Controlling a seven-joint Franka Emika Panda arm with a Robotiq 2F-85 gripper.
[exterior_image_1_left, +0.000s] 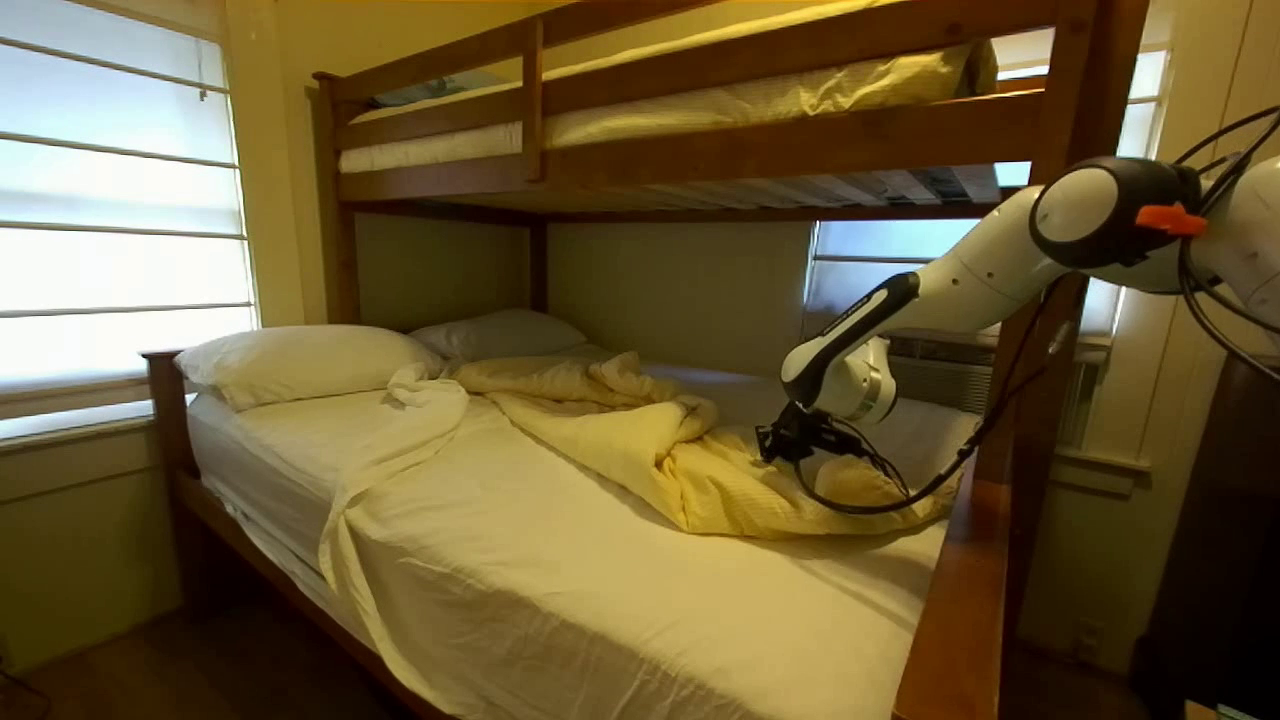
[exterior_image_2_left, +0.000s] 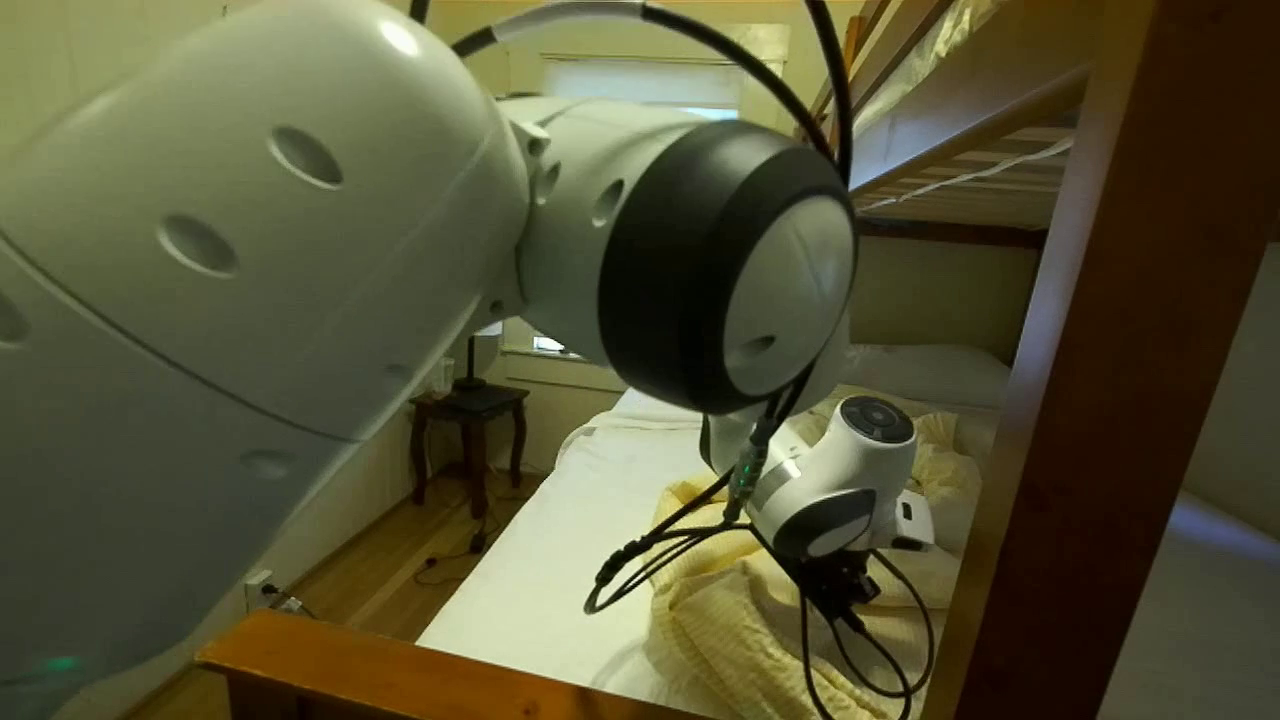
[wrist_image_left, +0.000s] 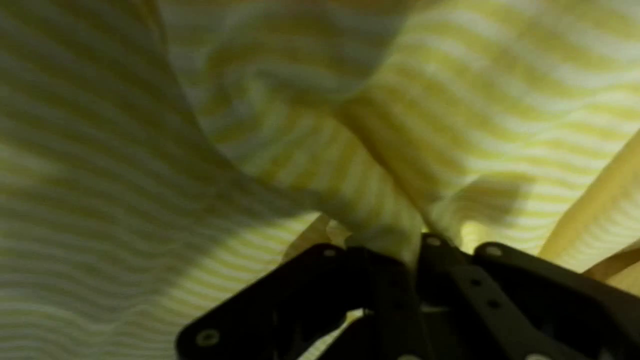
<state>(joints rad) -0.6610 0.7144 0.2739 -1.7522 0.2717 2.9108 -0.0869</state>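
Striped comforter (wrist_image_left: 475, 125): yellow and white; in the wrist view it spreads over the left, top and right of the frame, ahead of the jaws and on both sides of them.
Fold (wrist_image_left: 350, 175): a narrow bunched ridge of the comforter, running from upper centre to lower centre, its lower end between the jaws.
Jaws: bottom of the wrist view, slightly right of centre, closed on that fold; the tips are dark and blurred.
Lower mattress (exterior_image_1_left: 600, 570): centre of an exterior view, in white sheeting; the comforter lies crumpled on it from mid-frame towards the right, the jaws at its right part.
Robot arm (exterior_image_1_left: 980, 265): enters from the right edge there, its wrist low over the comforter.
Black cable (exterior_image_1_left: 860, 511): loops below the wrist, in front of the comforter.
Front pillow (exterior_image_1_left: 310, 365): white, left of centre, with a rear pillow (exterior_image_1_left: 510, 332) beyond it.
Upper bunk (exterior_image_1_left: 750, 155): across the top of the frame.
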